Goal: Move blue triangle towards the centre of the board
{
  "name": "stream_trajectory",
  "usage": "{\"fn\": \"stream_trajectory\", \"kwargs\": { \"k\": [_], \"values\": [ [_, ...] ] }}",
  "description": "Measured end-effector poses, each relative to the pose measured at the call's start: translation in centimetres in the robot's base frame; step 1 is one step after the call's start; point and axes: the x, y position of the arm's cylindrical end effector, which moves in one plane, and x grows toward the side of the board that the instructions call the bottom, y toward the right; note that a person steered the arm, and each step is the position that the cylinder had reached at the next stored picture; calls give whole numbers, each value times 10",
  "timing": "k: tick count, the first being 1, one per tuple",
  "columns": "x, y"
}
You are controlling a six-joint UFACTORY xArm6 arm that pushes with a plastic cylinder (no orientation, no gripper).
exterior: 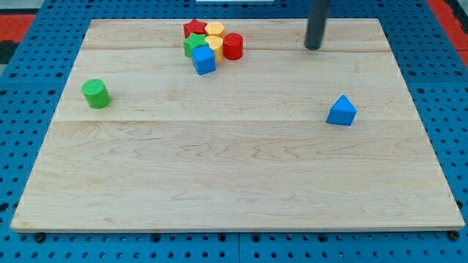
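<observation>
Eight blocks are counted on the wooden board (241, 183): two blue, two green, two red in the far cluster's case one star and one cylinder, and two yellow pieces that are seen as separate shapes. The blue triangle (341, 111) is found alone on the right side, at middle depth, well apart from everything else. A green cylinder (96, 93) is set alone near the left edge. At the far edge, left of centre, a tight cluster is formed: a red star (194, 28), a yellow block (214, 30), a red cylinder (233, 46), a green block (194, 45), a second yellow block (216, 47) and a blue cube (204, 61), all touching or nearly so. The rod is seen at the far right, with my tip (314, 47) resting on the board beyond the triangle and slightly to its left, apart from it; no jaws are carried, so nothing is clamped. Bare wood lies between the triangle and the board's centre.
</observation>
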Motion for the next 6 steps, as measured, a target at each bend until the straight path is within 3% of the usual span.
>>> {"fn": "stream_trajectory", "kwargs": {
  "k": [1, 3, 4, 5, 6],
  "values": [
    [71, 35],
    [148, 28],
    [159, 41],
    [164, 4],
    [164, 4]
  ]
}}
